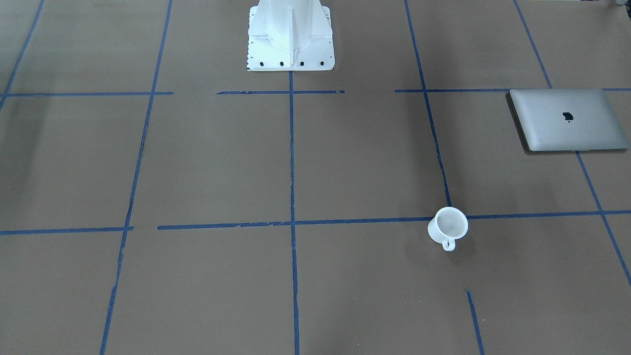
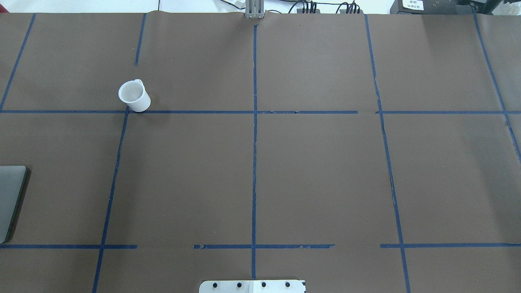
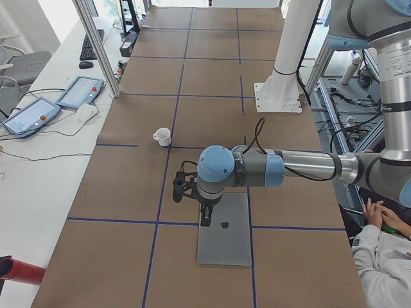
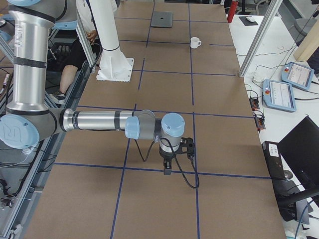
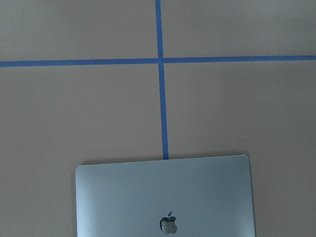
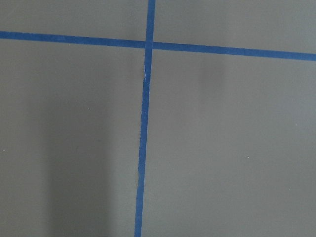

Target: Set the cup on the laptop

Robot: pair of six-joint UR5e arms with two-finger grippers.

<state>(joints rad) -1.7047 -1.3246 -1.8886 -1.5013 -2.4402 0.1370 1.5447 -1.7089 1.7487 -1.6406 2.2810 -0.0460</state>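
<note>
The small white cup [image 1: 447, 228] stands upright on the brown table, its handle towards the operators' side; it also shows in the overhead view [image 2: 133, 96] and the side views [image 3: 162, 136] [image 4: 195, 43]. The closed silver laptop [image 1: 567, 120] lies flat at the table's left end [image 2: 10, 199] [image 3: 225, 231] [image 5: 165, 197], apart from the cup. My left gripper [image 3: 204, 218] hangs above the laptop's edge nearest the cup; I cannot tell whether it is open or shut. My right gripper [image 4: 168, 169] hangs over bare table at the other end; I cannot tell its state either. Neither wrist view shows fingers.
The white robot base [image 1: 291, 37] stands at the table's middle rear. Blue tape lines grid the brown table. Teach pendants [image 3: 80, 93] [image 4: 281, 92] lie on the side bench past an aluminium post [image 3: 96, 45]. An operator [image 3: 379, 244] sits beside the robot.
</note>
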